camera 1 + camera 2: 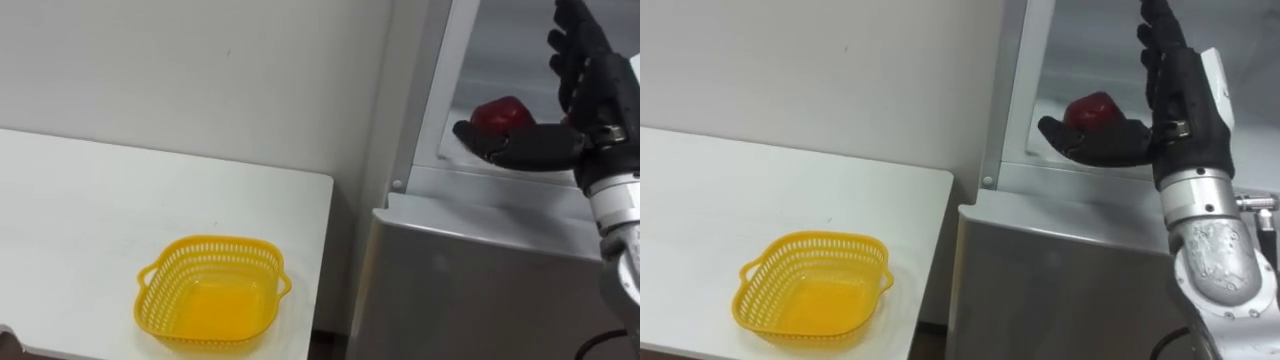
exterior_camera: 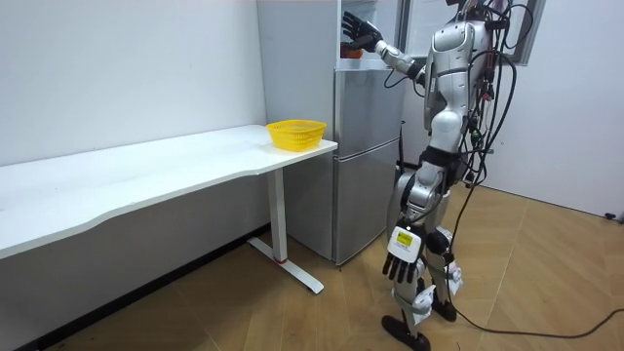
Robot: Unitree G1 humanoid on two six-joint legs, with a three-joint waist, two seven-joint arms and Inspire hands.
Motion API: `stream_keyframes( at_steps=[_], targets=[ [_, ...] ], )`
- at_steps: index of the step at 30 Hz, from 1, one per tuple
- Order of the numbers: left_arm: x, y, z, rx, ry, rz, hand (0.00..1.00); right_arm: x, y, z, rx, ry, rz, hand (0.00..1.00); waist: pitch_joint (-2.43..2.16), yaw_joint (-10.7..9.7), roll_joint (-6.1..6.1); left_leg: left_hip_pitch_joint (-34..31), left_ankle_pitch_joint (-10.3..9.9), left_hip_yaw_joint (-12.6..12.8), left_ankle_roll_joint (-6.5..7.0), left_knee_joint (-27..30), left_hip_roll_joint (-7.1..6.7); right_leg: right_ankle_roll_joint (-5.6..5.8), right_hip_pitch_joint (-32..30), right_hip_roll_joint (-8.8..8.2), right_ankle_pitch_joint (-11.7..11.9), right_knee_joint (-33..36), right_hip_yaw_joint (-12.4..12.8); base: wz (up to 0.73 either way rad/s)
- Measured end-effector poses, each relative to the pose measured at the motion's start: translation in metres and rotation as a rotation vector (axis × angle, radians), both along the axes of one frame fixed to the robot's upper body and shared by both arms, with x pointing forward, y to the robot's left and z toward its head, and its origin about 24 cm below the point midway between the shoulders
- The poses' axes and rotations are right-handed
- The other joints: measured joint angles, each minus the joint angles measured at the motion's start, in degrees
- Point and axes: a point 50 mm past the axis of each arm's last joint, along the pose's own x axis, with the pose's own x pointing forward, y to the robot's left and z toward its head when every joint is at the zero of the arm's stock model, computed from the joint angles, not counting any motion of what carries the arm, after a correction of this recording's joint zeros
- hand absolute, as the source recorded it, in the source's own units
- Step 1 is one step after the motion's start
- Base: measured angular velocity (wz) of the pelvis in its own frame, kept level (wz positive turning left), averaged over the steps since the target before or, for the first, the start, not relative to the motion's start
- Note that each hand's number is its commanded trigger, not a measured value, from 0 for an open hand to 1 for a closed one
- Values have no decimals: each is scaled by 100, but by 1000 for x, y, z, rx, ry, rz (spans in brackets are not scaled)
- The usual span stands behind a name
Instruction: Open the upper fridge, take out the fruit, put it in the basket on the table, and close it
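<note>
The yellow basket sits empty on the table; in the open upper fridge the red fruit rests on its shelf; the right hand is spread wide beside it, gripping nothing; a shallow close could likely roll it away; the left hand hangs relaxed.

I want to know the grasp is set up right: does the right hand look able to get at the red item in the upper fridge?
Probably yes: the open right hand is at the red item, thumb in front of it, fingers raised above, nothing between.
</note>
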Motion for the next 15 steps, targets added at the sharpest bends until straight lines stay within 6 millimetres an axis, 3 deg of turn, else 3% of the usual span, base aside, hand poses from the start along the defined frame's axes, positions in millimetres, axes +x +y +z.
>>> stream_keyframes(
  at_steps=[15],
  targets=[
    [4,0,0,0,11,-2,0,12,7,8,-67,49,38,0,-18,-22,13,-74,0,-28,0,18,-5,0,-44,0,0,-1,-30,1]
  ],
)
